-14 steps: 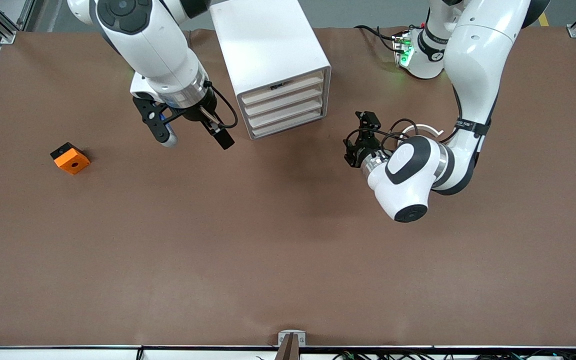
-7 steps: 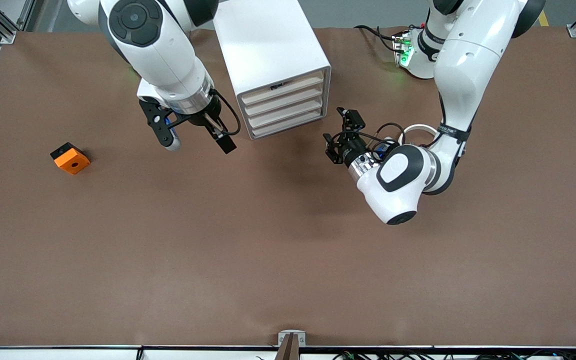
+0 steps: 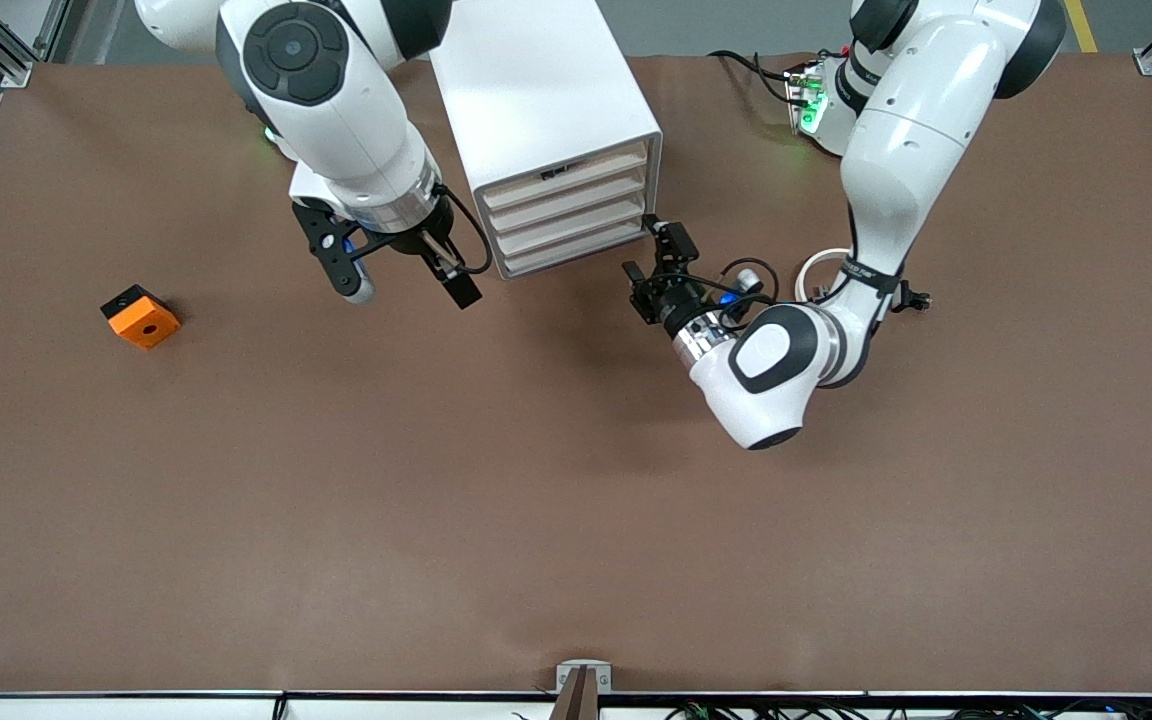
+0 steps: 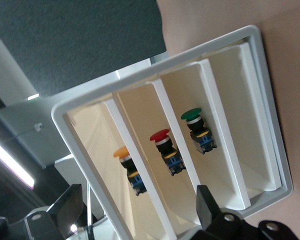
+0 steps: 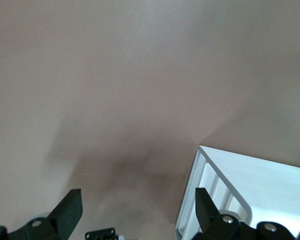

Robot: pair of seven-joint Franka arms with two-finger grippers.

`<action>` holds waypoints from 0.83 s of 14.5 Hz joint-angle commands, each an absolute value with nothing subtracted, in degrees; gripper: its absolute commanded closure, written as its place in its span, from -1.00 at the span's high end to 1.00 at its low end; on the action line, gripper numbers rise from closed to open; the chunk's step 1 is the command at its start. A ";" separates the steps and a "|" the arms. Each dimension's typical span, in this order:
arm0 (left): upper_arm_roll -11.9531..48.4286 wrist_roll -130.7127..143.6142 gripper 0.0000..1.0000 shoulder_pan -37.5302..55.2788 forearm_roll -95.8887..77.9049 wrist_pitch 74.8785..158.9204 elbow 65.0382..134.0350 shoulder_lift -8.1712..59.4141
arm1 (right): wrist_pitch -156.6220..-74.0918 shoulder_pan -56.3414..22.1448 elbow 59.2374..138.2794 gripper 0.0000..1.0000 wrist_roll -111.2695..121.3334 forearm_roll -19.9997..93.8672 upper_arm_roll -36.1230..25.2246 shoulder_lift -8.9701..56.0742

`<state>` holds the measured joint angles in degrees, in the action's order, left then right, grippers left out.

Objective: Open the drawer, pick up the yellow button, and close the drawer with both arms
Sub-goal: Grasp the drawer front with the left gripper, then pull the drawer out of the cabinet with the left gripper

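The white cabinet stands at the back middle with four open pale beige compartments. In the left wrist view the button, with a yellow-orange cap, shows in the uppermost compartment. My left gripper is open and empty. It hovers well above the table, just in front of the lowest compartment's corner, and faces the compartments. My right gripper is open and empty. It hangs over the table beside the cabinet, toward the right arm's end; its wrist view shows the cabinet's corner.
A red-capped button and a green-capped button sit in the two compartments below. An orange block with a black hole lies toward the right arm's end. A white curved band and a black clip lie by the left arm.
My left gripper has moved steadily toward the cabinet's compartments. My right gripper has shifted a little toward the cabinet and lower in the front view. Both stayed open.
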<state>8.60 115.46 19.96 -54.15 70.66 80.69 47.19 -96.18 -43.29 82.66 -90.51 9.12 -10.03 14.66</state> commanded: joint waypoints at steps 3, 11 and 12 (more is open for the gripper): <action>8.17 124.60 1.00 23.37 -57.22 73.12 79.45 47.64 | -95.54 -44.21 80.42 1.00 -90.97 8.44 -10.55 16.08; 8.26 130.77 0.47 26.71 -58.54 73.48 79.63 47.72 | -95.54 -44.38 80.07 1.00 -91.05 9.30 -10.55 16.70; 8.26 130.87 0.46 27.59 -58.45 73.48 79.63 47.72 | -95.54 -44.12 80.07 1.00 -91.14 11.75 -10.72 16.70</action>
